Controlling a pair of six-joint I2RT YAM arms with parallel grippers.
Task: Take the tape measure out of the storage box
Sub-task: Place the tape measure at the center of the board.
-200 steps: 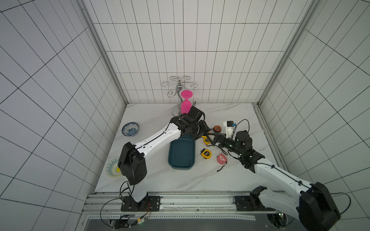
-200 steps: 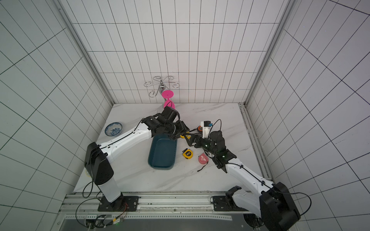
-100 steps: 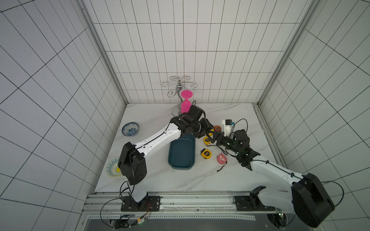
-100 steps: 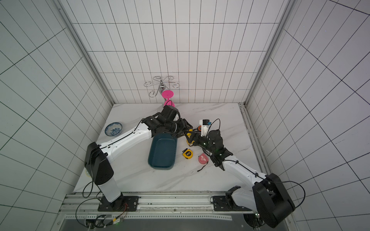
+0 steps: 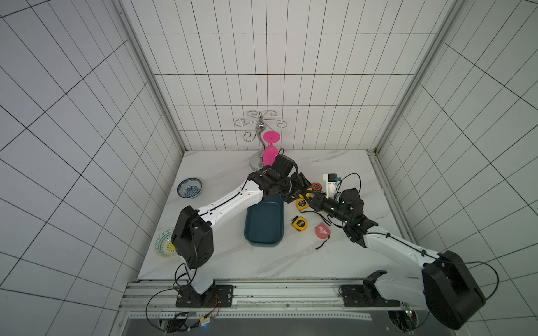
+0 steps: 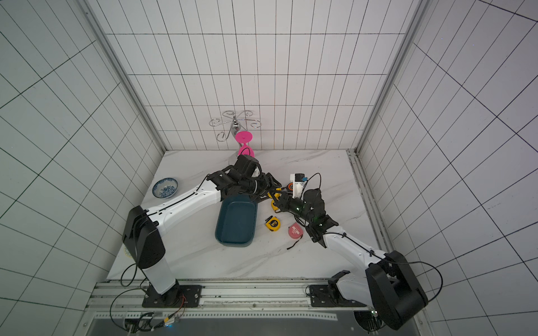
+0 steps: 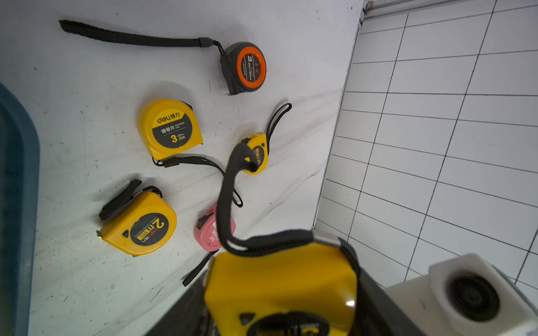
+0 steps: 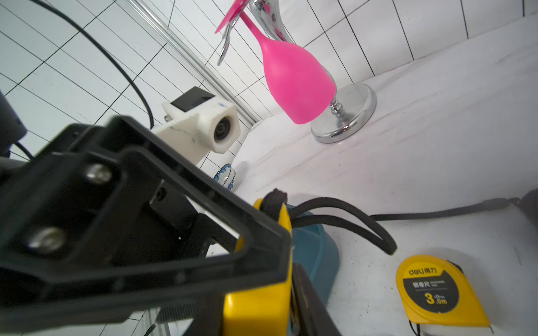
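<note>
While the right gripper (image 5: 311, 200) pinches the yellow tape measure (image 7: 279, 291), the left gripper (image 5: 303, 190) has its jaws spread wide around the same piece. It hangs above the table (image 5: 221, 261), just beyond the far right corner of the storage box (image 5: 263, 243), outside its walls. Its black strap (image 7: 225, 189) loops loosely in the air.

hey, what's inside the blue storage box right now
Only bare teal floor shows in the storage box in both top views. The left arm covers its far end, so that part is unseen.
</note>
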